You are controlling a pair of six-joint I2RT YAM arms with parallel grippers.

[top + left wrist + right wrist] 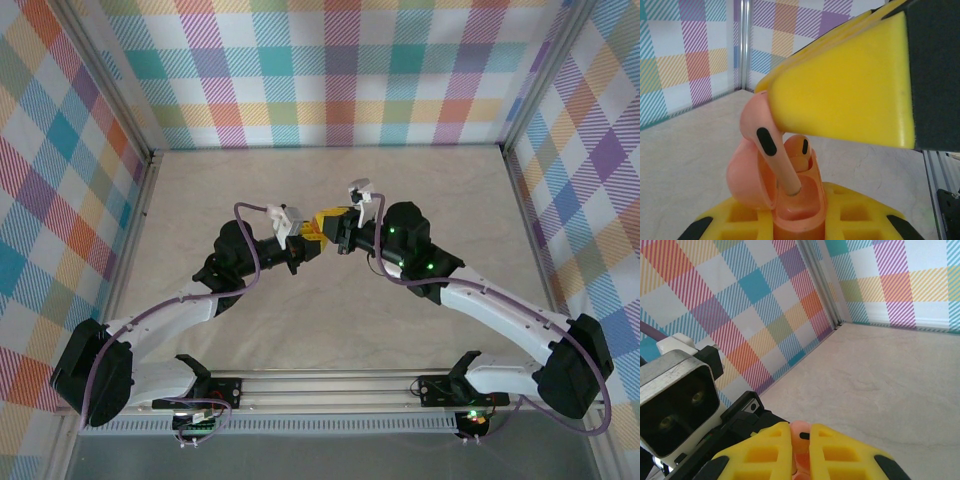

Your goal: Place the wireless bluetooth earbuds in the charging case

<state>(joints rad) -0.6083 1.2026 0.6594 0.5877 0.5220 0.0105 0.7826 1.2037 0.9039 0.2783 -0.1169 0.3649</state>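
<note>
In the left wrist view, my left gripper (797, 227) is shut on the salmon-pink charging case (747, 182) and holds it upright with its lid open to the left. One earbud (800, 148) sits in the far socket. The other earbud (766, 142) is pinched by a yellow finger (840, 90) of my right gripper, and its stem tip is inside the near socket. In the right wrist view, my right gripper (800, 440) is shut on that earbud (799, 432). From above, the left gripper (306, 233) and right gripper (337, 226) meet over the table's middle.
The beige table (320, 320) is walled with plaid panels on three sides. A metal corner post (742, 45) stands behind the case. The left wrist's camera housing (677, 397) sits close beside my right gripper's fingers.
</note>
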